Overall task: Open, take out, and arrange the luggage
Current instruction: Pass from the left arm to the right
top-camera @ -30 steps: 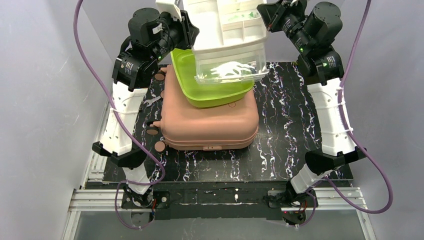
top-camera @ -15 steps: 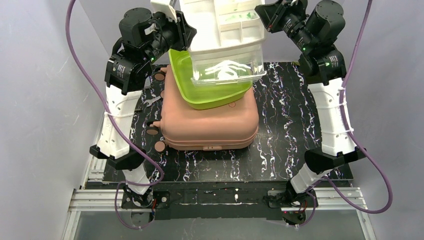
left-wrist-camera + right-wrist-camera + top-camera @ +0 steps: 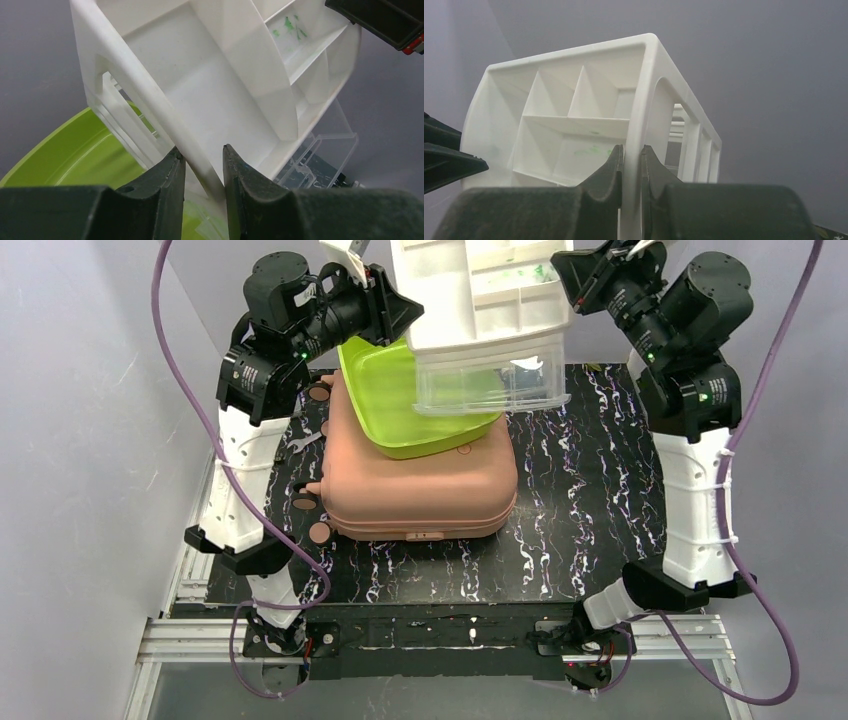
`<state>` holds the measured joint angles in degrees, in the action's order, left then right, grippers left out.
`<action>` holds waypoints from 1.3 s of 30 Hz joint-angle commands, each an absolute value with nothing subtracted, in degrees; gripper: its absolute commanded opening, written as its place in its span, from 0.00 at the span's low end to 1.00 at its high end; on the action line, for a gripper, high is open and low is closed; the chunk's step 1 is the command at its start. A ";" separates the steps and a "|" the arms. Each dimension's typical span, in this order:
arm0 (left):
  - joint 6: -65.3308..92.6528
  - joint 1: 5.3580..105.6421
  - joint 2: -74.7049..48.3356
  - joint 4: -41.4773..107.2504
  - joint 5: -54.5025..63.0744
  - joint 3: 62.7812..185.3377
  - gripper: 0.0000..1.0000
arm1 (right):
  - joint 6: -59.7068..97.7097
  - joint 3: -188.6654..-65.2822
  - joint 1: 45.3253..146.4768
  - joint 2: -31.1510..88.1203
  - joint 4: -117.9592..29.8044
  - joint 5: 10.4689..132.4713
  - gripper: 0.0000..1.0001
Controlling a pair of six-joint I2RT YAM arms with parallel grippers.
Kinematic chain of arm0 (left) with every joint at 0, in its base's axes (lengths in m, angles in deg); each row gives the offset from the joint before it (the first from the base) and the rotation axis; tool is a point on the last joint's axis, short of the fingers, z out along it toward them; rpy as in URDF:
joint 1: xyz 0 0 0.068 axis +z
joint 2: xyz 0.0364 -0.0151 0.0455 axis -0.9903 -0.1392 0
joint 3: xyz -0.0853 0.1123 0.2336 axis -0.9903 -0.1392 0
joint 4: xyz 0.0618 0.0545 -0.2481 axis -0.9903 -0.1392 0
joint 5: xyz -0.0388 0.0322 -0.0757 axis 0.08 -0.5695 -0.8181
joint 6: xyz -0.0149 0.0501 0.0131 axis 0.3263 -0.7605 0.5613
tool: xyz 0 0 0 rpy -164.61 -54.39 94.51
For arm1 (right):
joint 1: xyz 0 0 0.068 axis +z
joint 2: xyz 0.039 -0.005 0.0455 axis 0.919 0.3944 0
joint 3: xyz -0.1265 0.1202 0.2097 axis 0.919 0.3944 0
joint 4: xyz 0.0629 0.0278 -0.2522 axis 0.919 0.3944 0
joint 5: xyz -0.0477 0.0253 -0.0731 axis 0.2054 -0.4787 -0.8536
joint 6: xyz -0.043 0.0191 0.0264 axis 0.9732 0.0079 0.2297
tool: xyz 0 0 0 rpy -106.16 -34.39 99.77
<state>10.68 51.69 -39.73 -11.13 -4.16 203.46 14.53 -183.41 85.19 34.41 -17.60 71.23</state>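
The salmon-pink luggage lies closed and flat on the black mat. A lime-green tray rests on its lid. Both grippers hold a white drawer organizer high above the tray, with a clear drawer at its lower end. My left gripper is shut on the organizer's left wall. My right gripper is shut on its right rim. The green tray also shows in the left wrist view.
The black marbled mat extends to the right of the luggage. The luggage wheels face left near the left arm. Grey walls close in both sides. A metal rail runs along the near edge.
Both arms have carried the organizer to the right and a little up. The clear drawer now hangs past the tray's right part. The right arm has swung outward.
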 commanded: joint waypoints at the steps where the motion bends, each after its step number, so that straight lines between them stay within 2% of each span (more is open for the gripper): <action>1: 9.60 50.97 -38.37 -4.28 -18.60 205.60 0.00 | 13.54 -182.51 84.23 30.73 -22.78 78.08 0.01; 12: 10.15 50.97 -38.15 -4.26 -16.48 203.15 0.01 | 10.94 -182.01 82.73 30.56 -23.25 79.95 0.01; 14: 10.04 50.97 -38.23 -4.43 -15.29 202.75 0.11 | 11.05 -182.12 82.62 30.47 -23.22 79.71 0.01; 15: 9.98 50.97 -38.24 -4.58 -14.83 202.57 0.22 | 10.93 -182.00 82.60 30.40 -23.34 79.86 0.01; 21: 9.40 50.97 -38.21 -5.22 -12.27 202.26 0.61 | 9.54 -180.76 82.42 31.09 -24.66 80.60 0.01; 23: 8.98 50.97 -38.02 -5.53 -11.28 202.34 0.71 | 8.90 -180.67 82.42 31.45 -25.16 81.37 0.01; 27: 8.29 50.97 -37.89 -5.98 -9.29 202.50 0.75 | 6.93 -180.14 82.33 32.18 -26.37 83.30 0.01; 31: 7.59 50.97 -37.57 -6.58 -4.23 203.03 0.87 | 5.33 -179.32 82.33 32.89 -27.50 84.53 0.01; 39: 4.08 51.05 -35.35 -7.45 9.31 199.21 0.97 | 1.05 -174.79 82.33 34.59 -29.84 85.24 0.01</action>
